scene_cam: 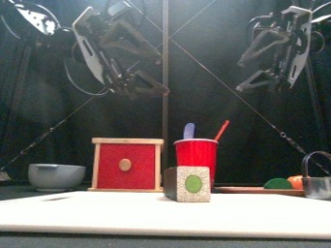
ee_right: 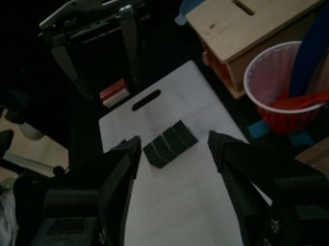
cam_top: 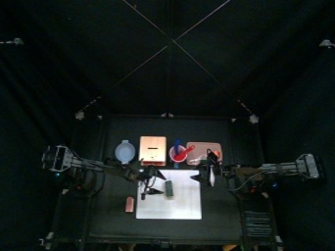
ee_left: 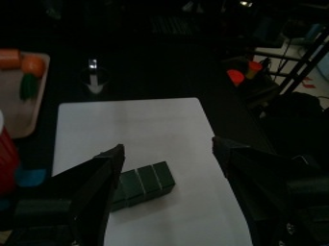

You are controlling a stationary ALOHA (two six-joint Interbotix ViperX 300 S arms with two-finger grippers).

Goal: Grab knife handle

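A dark green slotted block lies on the white cutting board. It also shows in the right wrist view and, speckled with a green oval, in the front view. A red cup behind it holds a blue-purple utensil and a red one. I cannot tell whether either is the knife. My left gripper is open and empty above the board. My right gripper is open and empty above the board too. Both hang high in the front view.
A wooden box with a red front stands left of the cup, with a grey bowl further left. A tray with orange and green items is at the back right. A small red item lies beside the board.
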